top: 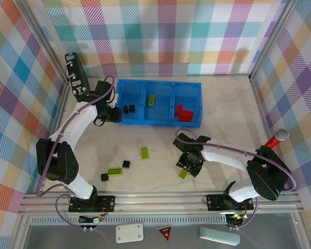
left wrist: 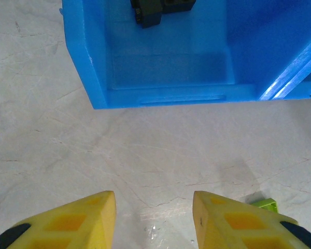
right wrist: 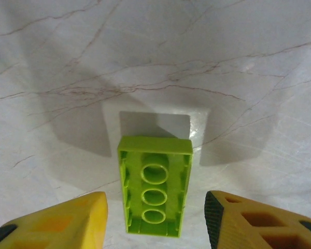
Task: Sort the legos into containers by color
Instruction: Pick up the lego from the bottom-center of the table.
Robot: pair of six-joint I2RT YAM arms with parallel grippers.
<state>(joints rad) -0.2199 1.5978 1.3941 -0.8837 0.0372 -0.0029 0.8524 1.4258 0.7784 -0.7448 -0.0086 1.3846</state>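
The blue tray (top: 194, 123) lies at the back of the table. Its left compartment holds black cubes (top: 128, 109), the middle one a green brick (top: 152, 99), the right one red bricks (top: 184, 112). My left gripper (top: 114, 113) hangs by the tray's left end, open and empty (left wrist: 154, 218), with the tray's wall (left wrist: 160, 96) and black cubes (left wrist: 155, 9) ahead. My right gripper (top: 189, 166) is low over a lime-green brick (top: 183, 174). That brick (right wrist: 154, 185) lies hollow side up between the open fingers (right wrist: 155, 223), with a gap on each side.
Loose on the table are a green brick (top: 144, 152), a black cube (top: 126, 164), another green brick (top: 113, 171) and a second black cube (top: 104, 177). A black case (top: 75, 75) stands at the back left. A red-and-silver can stands at the right wall.
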